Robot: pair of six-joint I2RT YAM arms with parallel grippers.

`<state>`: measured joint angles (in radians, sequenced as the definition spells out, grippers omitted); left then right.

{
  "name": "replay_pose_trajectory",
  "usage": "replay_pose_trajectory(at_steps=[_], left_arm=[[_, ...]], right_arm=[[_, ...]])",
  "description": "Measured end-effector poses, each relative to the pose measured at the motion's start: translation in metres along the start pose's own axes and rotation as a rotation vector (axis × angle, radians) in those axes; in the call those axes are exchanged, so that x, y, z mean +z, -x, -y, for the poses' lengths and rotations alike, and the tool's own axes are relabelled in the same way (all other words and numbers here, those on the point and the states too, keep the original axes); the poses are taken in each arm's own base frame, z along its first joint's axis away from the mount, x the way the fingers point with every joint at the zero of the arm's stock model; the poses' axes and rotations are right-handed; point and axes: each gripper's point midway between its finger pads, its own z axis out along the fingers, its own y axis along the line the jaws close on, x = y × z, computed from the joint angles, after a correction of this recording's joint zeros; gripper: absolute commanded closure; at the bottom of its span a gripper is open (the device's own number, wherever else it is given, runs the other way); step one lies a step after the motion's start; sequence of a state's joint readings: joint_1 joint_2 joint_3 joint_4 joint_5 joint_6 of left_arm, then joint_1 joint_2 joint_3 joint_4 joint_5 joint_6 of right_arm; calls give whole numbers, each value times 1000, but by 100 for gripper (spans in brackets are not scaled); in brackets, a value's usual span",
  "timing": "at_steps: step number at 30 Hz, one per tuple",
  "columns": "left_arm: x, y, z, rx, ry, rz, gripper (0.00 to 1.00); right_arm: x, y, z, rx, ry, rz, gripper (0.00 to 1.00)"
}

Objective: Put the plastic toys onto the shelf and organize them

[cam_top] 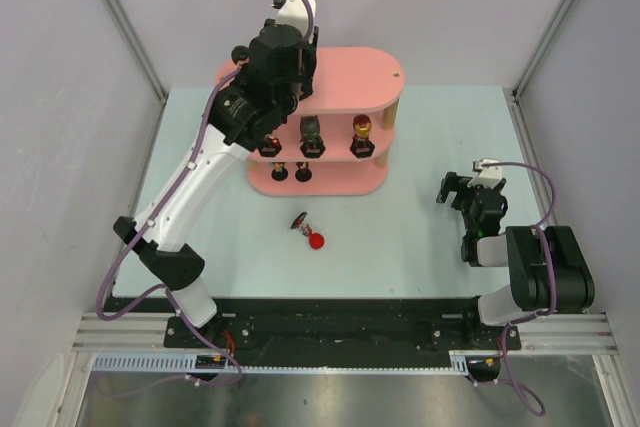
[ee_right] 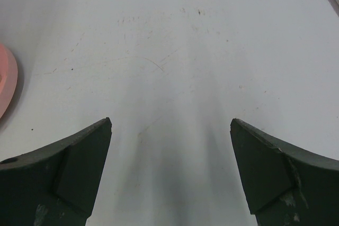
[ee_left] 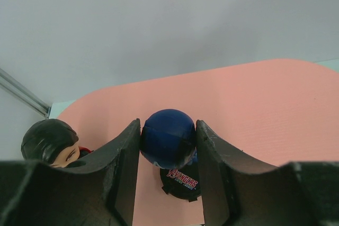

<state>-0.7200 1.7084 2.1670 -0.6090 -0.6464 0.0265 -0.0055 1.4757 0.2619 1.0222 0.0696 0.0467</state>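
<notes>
The left pincer pinched the upright blue-headed toy by its head over the middle of the top board of the pink shelf, while the right pincer hung spread, well apart.

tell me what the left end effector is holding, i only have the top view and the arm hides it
Observer: The left end effector is shut on a blue-headed toy, gripping it by the head.
Operator: anything close to it
Observer: A dark-haired toy stands right beside one finger.
Operator: right side carrying anything
Observer: No. The right end effector is open, with only bare table between its fingers.
</notes>
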Motion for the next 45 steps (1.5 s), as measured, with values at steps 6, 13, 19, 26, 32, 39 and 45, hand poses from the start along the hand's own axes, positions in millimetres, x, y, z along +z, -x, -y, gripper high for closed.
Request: replay_pose_trajectory(at_steps=[6, 13, 19, 26, 32, 39, 45], left_arm=[[1, -2, 1, 3, -3, -4, 50], [1, -3, 1, 4, -4, -5, 41], [1, -3, 1, 5, -4, -5, 35], [2, -2, 2, 2, -3, -2, 30], [2, 3, 2, -6, -5, 17, 24], [-7, 22, 1, -39, -42, 72, 16], [-39, 51, -14, -102, -94, 170, 14]], right_arm=[[0, 0, 0, 0, 0, 0, 0], [0, 0, 0, 0, 0, 0, 0], [0, 0, 0, 0, 0, 0, 0], [0, 0, 0, 0, 0, 0, 0], [0, 0, 0, 0, 0, 0, 0], [0, 0, 0, 0, 0, 0, 0], [0, 0, 0, 0, 0, 0, 0]])
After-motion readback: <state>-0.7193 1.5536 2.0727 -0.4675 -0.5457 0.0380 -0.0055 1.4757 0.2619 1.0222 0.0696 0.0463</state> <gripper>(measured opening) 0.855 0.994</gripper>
